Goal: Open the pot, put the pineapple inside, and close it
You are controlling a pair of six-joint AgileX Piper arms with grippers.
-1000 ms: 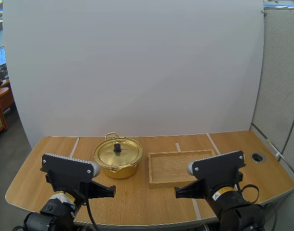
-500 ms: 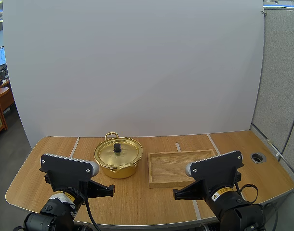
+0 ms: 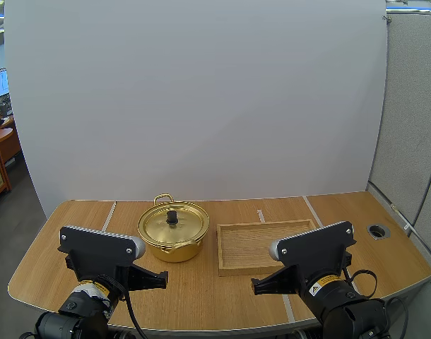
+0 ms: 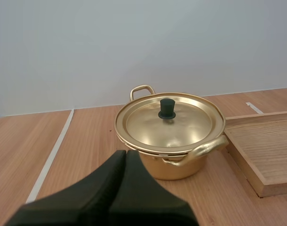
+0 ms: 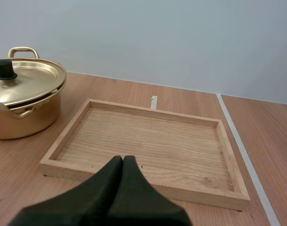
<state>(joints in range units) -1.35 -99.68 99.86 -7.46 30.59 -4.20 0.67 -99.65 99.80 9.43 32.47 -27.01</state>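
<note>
In the high view, the gold pot (image 3: pixel 172 232) is seen standing on the table (image 3: pixel 201 286) left of centre, its lid (image 3: pixel 174 224) seated on it and a small black knob (image 3: pixel 172 217) rising from the middle of the lid. A wooden tray (image 3: pixel 261 246) is laid just beside the pot on its right. The left gripper (image 3: pixel 163 280) and the right gripper (image 3: pixel 254 285) are held low at the near edge, well apart from both. In the left wrist view, the left gripper (image 4: pixel 125 154) is shown with its fingers pressed together into one dark wedge, nothing held, and it is aimed at the pot (image 4: pixel 179 168); the lid (image 4: pixel 181 127) is seen resting on the rim, with the knob (image 4: pixel 166 108) upright and a loop handle (image 4: pixel 202 149) on the near side. In the right wrist view, the right gripper (image 5: pixel 123 161) is likewise closed on nothing and is pointed over the tray (image 5: pixel 148 139), whose floor is bare grain, with the pot (image 5: pixel 21 115) beside it. The pot is judged to be thin, stiff metal, fairly light and smooth enough to slide. The lid is best taken by the knob, pinched from both sides and raised straight, since its polished face would offer little grip.
</note>
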